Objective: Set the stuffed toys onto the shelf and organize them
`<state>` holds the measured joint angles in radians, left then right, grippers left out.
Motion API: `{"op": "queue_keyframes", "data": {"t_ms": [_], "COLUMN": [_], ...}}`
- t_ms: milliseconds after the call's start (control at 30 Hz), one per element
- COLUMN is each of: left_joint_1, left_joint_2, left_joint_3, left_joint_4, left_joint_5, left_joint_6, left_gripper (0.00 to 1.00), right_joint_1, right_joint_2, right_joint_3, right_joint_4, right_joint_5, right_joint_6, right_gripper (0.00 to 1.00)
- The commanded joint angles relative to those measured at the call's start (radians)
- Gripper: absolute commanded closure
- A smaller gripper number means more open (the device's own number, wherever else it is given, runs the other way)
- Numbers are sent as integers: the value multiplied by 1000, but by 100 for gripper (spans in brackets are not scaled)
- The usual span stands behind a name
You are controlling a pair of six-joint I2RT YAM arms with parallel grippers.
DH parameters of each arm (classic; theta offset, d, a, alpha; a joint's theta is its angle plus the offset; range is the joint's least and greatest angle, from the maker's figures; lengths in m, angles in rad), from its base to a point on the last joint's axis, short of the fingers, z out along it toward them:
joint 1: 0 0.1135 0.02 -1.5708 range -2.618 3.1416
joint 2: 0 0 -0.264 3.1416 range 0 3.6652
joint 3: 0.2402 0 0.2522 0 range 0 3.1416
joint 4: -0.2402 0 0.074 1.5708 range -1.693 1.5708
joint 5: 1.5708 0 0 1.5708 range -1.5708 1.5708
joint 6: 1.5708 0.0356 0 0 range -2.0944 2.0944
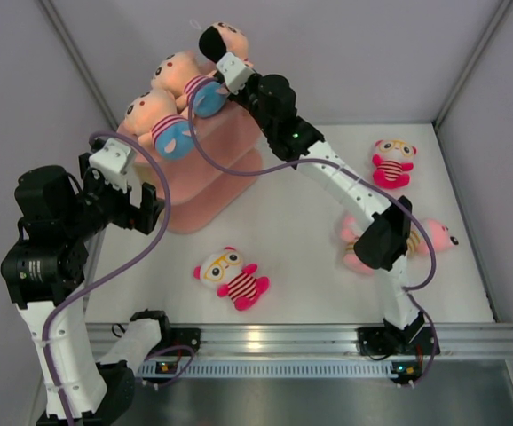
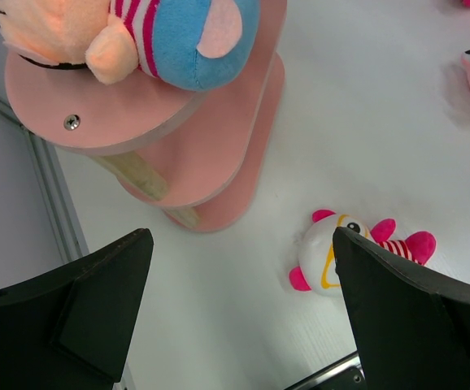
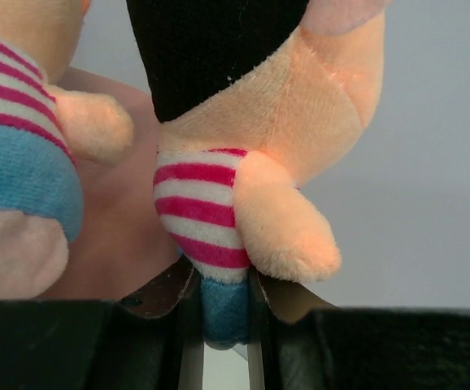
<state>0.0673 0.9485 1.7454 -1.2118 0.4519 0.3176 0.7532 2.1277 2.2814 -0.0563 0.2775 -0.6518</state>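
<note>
The pink shelf point(image 1: 225, 173) stands at the back left. Two peach-headed stuffed toys point(image 1: 157, 120) point(image 1: 182, 76) lie on its top board. My right gripper point(image 1: 221, 57) is shut on the blue bottom of a third peach-headed toy point(image 1: 226, 39) and holds it upright over the top board's far end; the right wrist view shows this toy point(image 3: 243, 171) pinched between the fingers point(image 3: 163, 294). My left gripper point(image 1: 143, 206) hangs open and empty left of the shelf. A white-faced toy with glasses point(image 1: 231, 276) lies on the table in front, also in the left wrist view point(image 2: 326, 258).
A second white-faced toy point(image 1: 392, 162) lies at the right rear. A pink toy point(image 1: 436, 234) lies at the right, partly hidden by my right arm. Grey walls close in behind and beside the shelf. A metal rail point(image 1: 292, 337) runs along the near edge.
</note>
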Motion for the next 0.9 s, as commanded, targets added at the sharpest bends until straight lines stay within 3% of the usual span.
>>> {"op": "queue_keyframes", "data": {"t_ms": [0, 133, 267, 400, 500, 867], "left_joint_1": [-3, -3, -3, -3, -3, -3], "left_joint_2": [3, 18, 56, 94, 130, 194], "left_joint_3": [14, 52, 162, 232, 298, 428], "left_joint_4": [54, 72, 92, 130, 159, 287], "left_joint_5": [13, 27, 50, 64, 90, 303], "left_joint_6": [-6, -35, -87, -153, -204, -403], "left_gripper": [1, 1, 1, 1, 2, 1], "right_joint_1": [-25, -23, 3, 110, 207, 498], "right_joint_2": [-101, -147, -268, -425, -503, -508], "right_joint_3": [-10, -28, -135, -440, -577, -718], "right_joint_4": [41, 101, 244, 462, 607, 868], "right_joint_5": [41, 127, 247, 281, 317, 365], "right_joint_6": [31, -2, -152, -379, -549, -942], "right_gripper": [99, 100, 100, 100, 100, 100]}}
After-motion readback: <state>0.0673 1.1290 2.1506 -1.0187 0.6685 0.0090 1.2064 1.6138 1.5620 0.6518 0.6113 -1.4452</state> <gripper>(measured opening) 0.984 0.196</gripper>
